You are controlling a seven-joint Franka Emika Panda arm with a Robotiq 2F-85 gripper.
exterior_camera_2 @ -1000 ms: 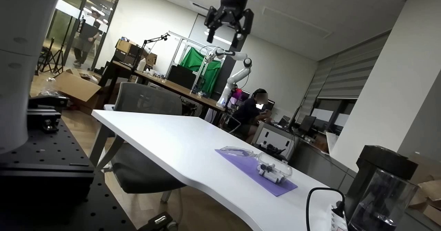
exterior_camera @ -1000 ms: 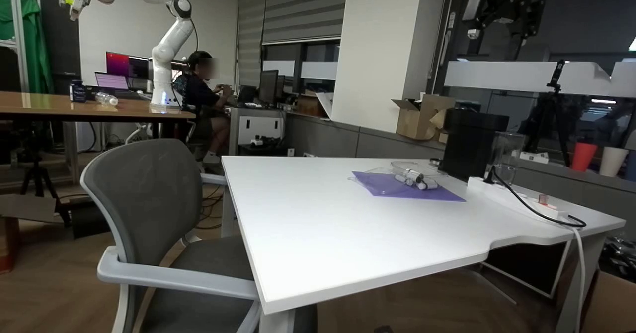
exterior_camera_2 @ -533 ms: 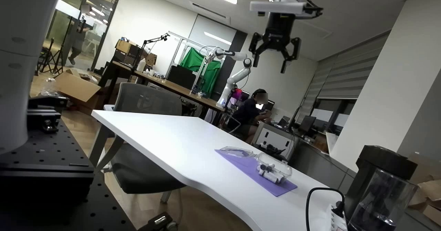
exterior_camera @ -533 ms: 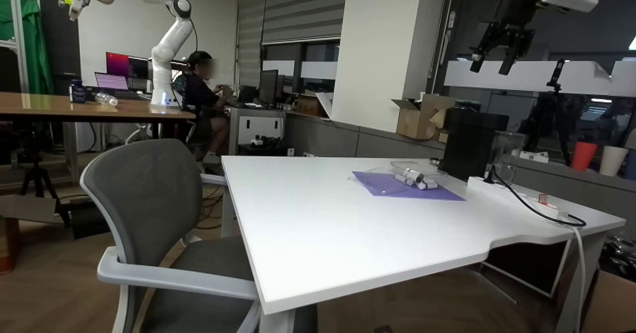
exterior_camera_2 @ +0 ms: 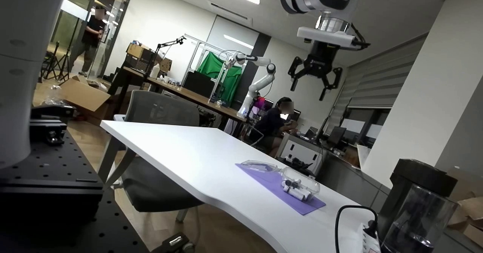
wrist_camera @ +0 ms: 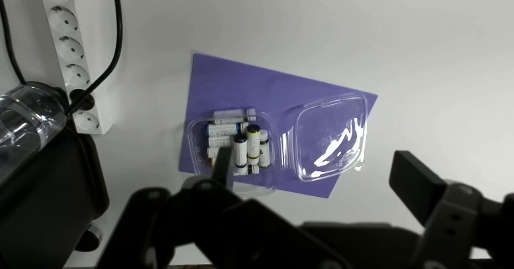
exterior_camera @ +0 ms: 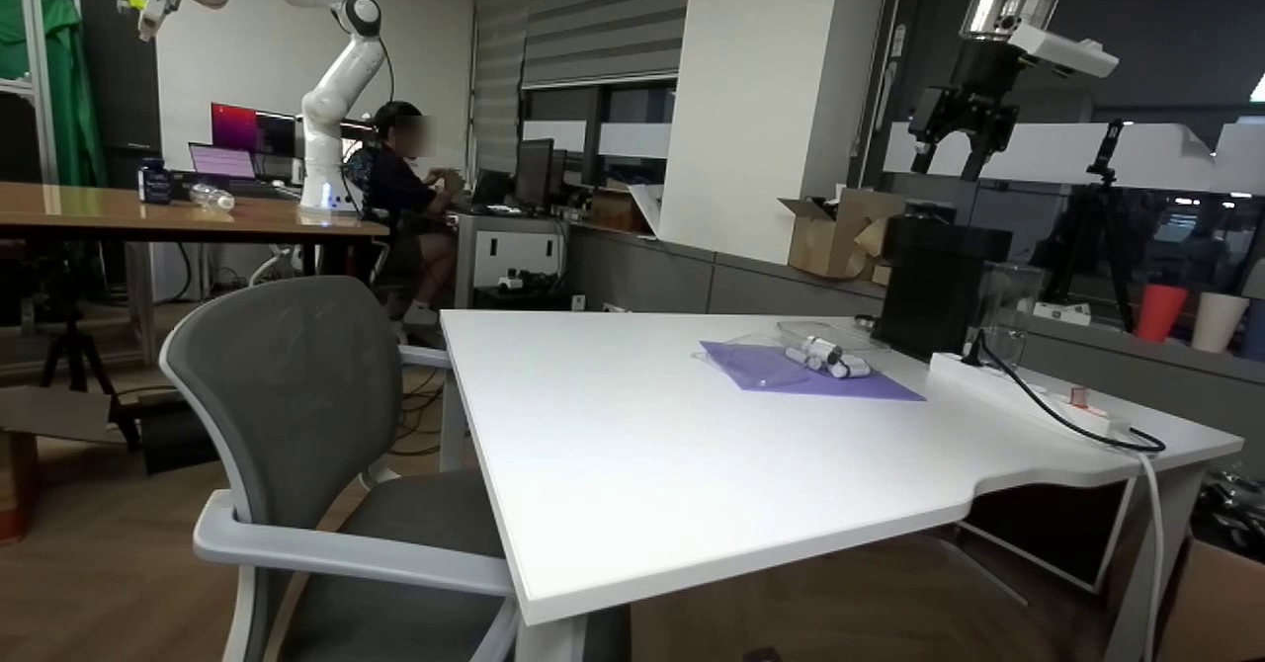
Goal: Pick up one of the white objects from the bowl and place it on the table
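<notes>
"Lower now, and nearer the clear plastic container (wrist_camera: 268, 179): the gripper (exterior_camera_2: 307, 91) has come down in the last half second, plain in both exterior views, while that container beneath it hasn't budged."

"Holding anything?"

"Not a thing. Its fingers (wrist_camera: 415, 184) stand spread wide with nothing between them, and it hangs well above the white table (wrist_camera: 437, 72)."

"And the white objects it's after?"

"Small white-labelled vials (wrist_camera: 240, 150), dark caps on a couple. The ones I can make out all lie inside the container, below the gripper and over towards one finger (wrist_camera: 223, 166), which hides part of the heap in the wrist view."

"What's showing between the fingers in that view, then?"

"That's the container's hinged lid (wrist_camera: 331, 134), folded back beside it, mostly over the purple sheet (wrist_camera: 249, 80) that runs under the container too."

"So how far along are they?"

"Just the approach, I'd say. No vial looks picked yet, and setting one on the table looks undone too. Left to do: line up over one vial, go down, grip, lift, then lay it on the table."

"Would you go straight down from there?"

"My guess is no. The gripper seems to sit more over the lid than over the vials, so I'd want it shifted their way first, and a tight bunch like that could be fiddly"
</notes>
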